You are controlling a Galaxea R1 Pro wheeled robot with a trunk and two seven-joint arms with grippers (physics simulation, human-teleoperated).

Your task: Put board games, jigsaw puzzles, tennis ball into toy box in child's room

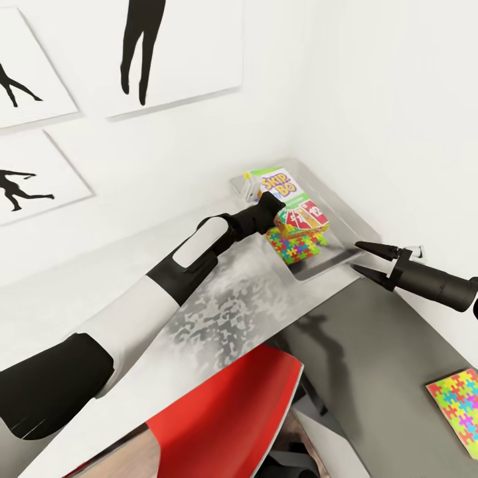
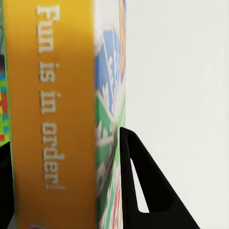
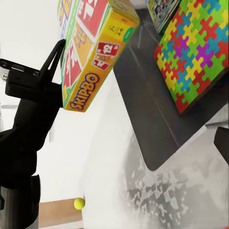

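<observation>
My left end effector [image 1: 271, 201] pinches the glossy SKIP-BO box [image 1: 292, 206] over the grey toy box [image 1: 345, 249], where 1 jigsaw square [image 1: 297, 246] lies. My right end effector [image 1: 362, 257] is spread beside the bin. My right wrist view catches the tennis ball [image 3: 79, 203] low down. Another jigsaw square [image 1: 458, 406] lies on the dark counter [image 1: 372, 358].

Left end effector [image 1: 273, 207] clamped, right end effector [image 1: 362, 257] agape

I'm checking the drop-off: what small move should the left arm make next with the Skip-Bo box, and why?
Probably lower it a little, then open. The left gripper holds the Skip-Bo box above the toy box, over a jigsaw puzzle already inside, so releasing from lower should land it flatter.
</observation>
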